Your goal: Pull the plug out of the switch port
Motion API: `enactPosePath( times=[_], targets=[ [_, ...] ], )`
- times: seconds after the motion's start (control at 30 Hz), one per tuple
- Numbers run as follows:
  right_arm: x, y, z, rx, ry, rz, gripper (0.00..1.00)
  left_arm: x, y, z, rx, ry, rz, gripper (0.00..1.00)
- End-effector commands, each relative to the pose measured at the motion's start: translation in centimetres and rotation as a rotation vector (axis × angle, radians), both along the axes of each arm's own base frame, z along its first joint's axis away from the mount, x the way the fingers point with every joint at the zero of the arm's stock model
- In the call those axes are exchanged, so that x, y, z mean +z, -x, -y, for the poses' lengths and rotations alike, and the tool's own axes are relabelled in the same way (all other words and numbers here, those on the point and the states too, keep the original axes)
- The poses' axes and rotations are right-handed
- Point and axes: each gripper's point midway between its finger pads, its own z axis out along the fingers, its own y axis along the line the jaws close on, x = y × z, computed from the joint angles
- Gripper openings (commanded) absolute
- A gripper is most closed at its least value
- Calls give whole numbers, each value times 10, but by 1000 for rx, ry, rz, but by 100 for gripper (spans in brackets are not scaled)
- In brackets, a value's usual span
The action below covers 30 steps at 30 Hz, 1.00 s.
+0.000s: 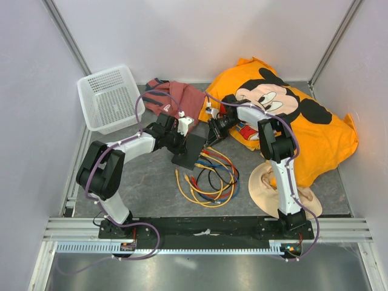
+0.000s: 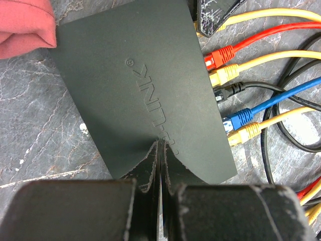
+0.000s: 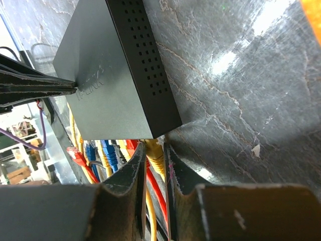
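Switch (image 1: 189, 150) at table centre. Left gripper (image 2: 159, 148) pressed shut on its top, near the 9 o'clock edge. Right gripper (image 3: 154, 161) pinches yellow plug (image 3: 153, 148). Right wrist view: switch at 11 o'clock, plug axis 12–6. Right arm nearer; pull probably toward 6.

Lettering on the switch (image 2: 125, 95)

In the left wrist view we read embossed "-LINK" with a ® mark on its black top, the first letters covered. In the right wrist view we see the same logo faintly on the switch (image 3: 100, 60), too blurred to read.
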Motion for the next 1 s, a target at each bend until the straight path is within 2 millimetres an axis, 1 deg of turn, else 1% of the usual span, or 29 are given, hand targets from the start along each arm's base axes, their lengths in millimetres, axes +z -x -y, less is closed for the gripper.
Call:
enactPosePath(
  times=[0.0, 0.23, 0.63, 0.7, 0.9, 0.97],
  targets=[
    [-91, 25, 61, 57, 406, -2, 3, -6, 4, -4, 13, -34, -16, 2],
    [-96, 28, 79, 70, 500, 1, 0, -7, 4, -3, 10, -37, -16, 2],
    [-100, 27, 87, 43, 580, -22, 1, -8, 3, -4, 13, -46, -20, 2],
    [-101, 24, 92, 40, 630, -6, 1, -8, 2, -3, 12, -45, -16, 2],
    [-104, 28, 96, 54, 712, 12, 0, -7, -1, -2, 12, -46, -10, 2],
    [-104, 30, 94, 73, 728, 25, 0, -6, -1, -2, 12, -44, -8, 2]
  ],
)
